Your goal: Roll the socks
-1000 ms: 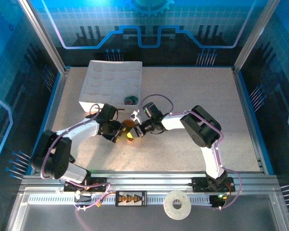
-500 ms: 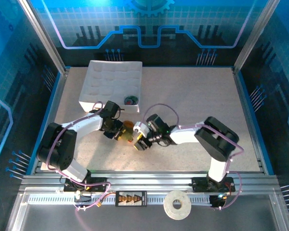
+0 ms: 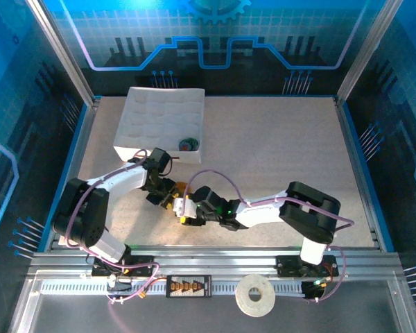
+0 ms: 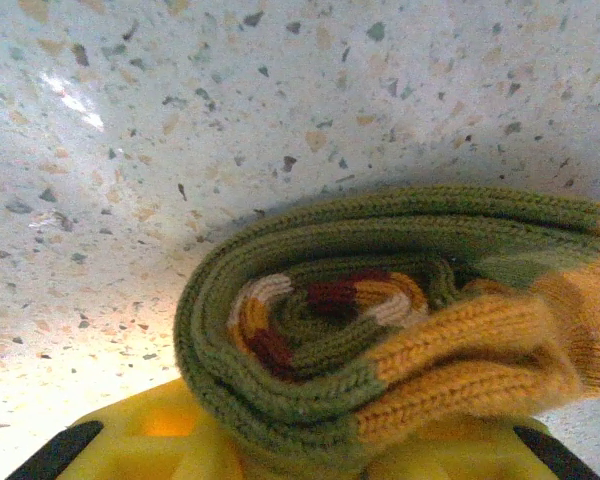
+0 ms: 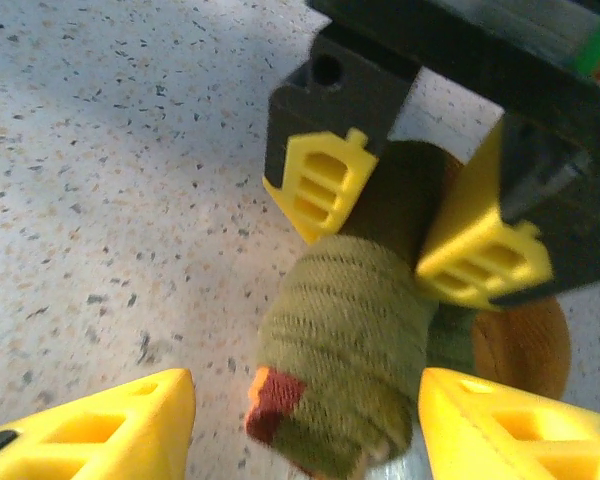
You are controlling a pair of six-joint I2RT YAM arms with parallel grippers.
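Observation:
The olive-green sock point(image 4: 380, 300) is wound into a tight roll, with its orange toe point(image 4: 500, 350) on the outside and striped bands at the core. My left gripper point(image 5: 400, 225) is shut on the roll, one yellow finger point(image 5: 325, 190) on each side. In the top view the left gripper point(image 3: 166, 197) sits just left of the roll point(image 3: 181, 189). My right gripper point(image 5: 305, 430) is open; the roll's free end point(image 5: 345, 350) lies between its spread fingers, apart from both. In the top view my right gripper point(image 3: 187, 212) is at the roll's near side. A small dark, green-tinged bundle point(image 3: 188, 144), probably the grey-blue sock, lies in the tray.
The white gridded tray point(image 3: 152, 118) stands at the back left, close behind the left arm. The two arms meet at the table's near left, their wrists almost touching. A white tape ring point(image 3: 255, 295) rests on the front rail.
The right arm has swung toward the near edge, bringing its open gripper from the roll's right side to its near end. The left gripper closed on the roll and shifted slightly.

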